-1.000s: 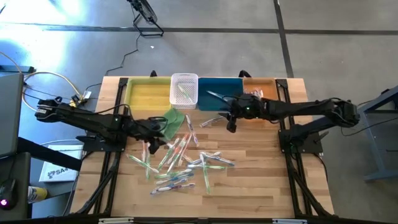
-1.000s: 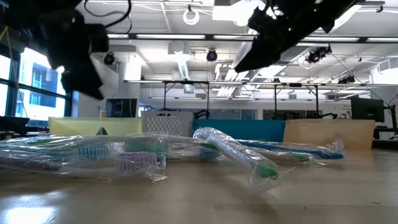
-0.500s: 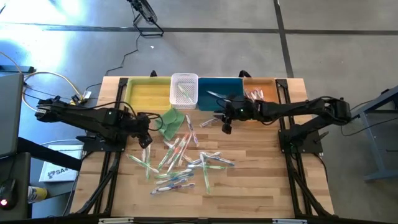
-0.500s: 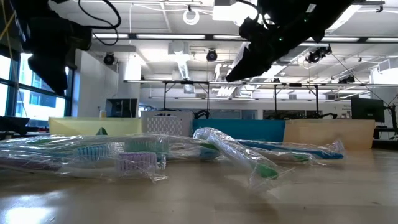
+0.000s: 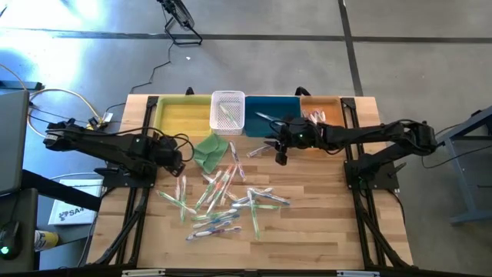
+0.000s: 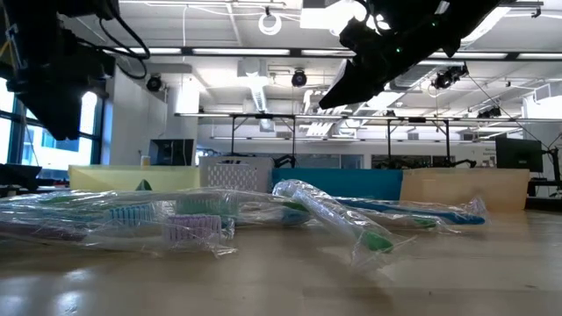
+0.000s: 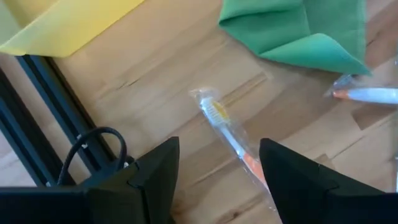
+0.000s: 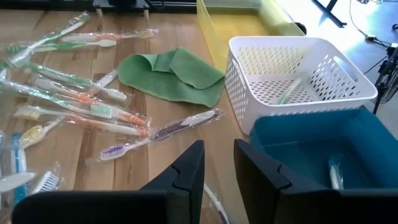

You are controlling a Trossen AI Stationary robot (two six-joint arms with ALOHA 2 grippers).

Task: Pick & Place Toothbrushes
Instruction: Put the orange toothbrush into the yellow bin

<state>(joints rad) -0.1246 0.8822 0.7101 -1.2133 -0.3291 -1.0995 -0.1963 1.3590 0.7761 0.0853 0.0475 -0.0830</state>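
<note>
Light, slippery wrapped toothbrushes (image 5: 223,201) await mid-handle pinches; left gripper (image 7: 217,180) spread wide; right gripper (image 8: 217,163) narrowly parted, empty.

— Taking the green cloth (image 5: 211,149) as the mark, where is there room to pass?

— On the near side of it the toothbrushes (image 5: 223,201) lie scattered thick over the table (image 5: 323,223); beyond that heap, toward the table's front edge and its right side, the wood is bare.

— And behind the cloth?

— The yellow bin (image 5: 183,115), white basket (image 5: 227,109), blue bin (image 5: 275,114) and tan bin (image 5: 323,111) stand in a row, walling off the back.

— The arms?

— The left gripper (image 5: 178,159), fingers spread, hangs just left of the cloth. The right gripper (image 5: 280,157) hangs right of it, in front of the blue bin, raised above the table.
</note>
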